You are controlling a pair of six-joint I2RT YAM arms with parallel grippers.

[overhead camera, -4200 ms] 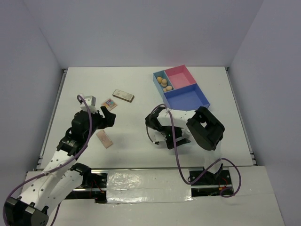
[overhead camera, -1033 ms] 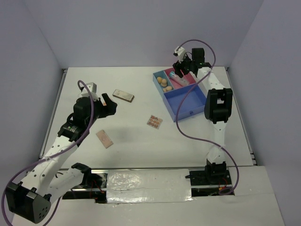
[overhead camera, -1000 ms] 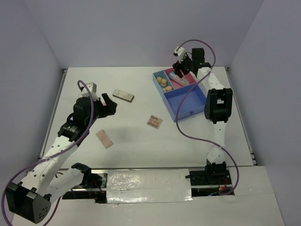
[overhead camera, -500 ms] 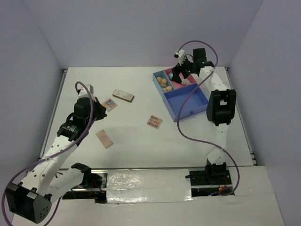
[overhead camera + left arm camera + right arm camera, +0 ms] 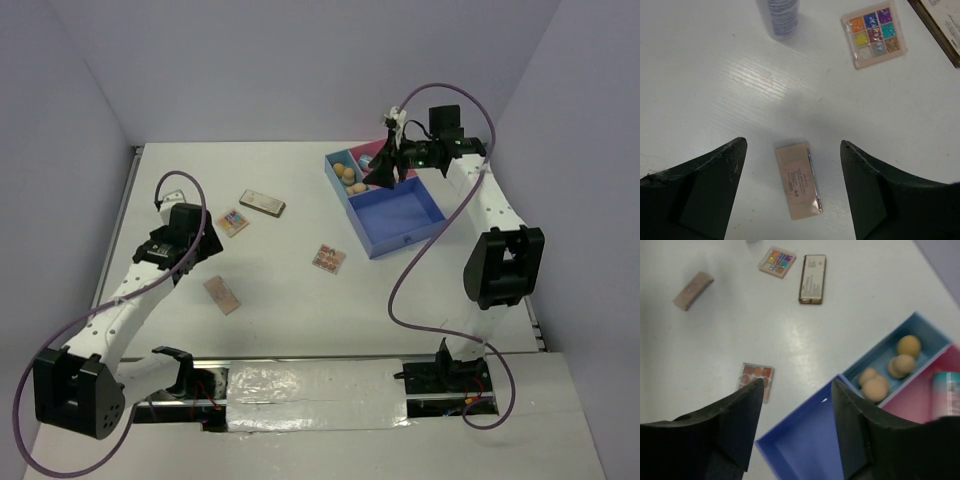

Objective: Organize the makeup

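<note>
— Where do we find the makeup at this moment?

— Seen from overhead, with the far wall at 12 o'clock, our right gripper [image 5: 797, 382] hangs over the blue-and-pink tray [image 5: 395, 212] at the table's [image 5: 280, 270] 1 o'clock. Its fingers are spread and empty. Three tan sponges [image 5: 875, 389] sit in the tray's small blue compartment, and the small bottle [image 5: 946, 395] is in the pink one beside them.

— And the palettes?

— All four lie flat on the table, outside the tray. The brown-gold palette [image 5: 262, 203] and the multicolour palette [image 5: 234, 221] are near each other at 10 o'clock. The orange-toned palette [image 5: 328, 258] is near the centre and the pinkish palette [image 5: 222, 294] at 8 o'clock. Our left gripper [image 5: 792, 145] is over that side, jaws wide apart and gripping nothing. In its wrist view the pinkish palette shows between the fingers, touching neither.
</note>
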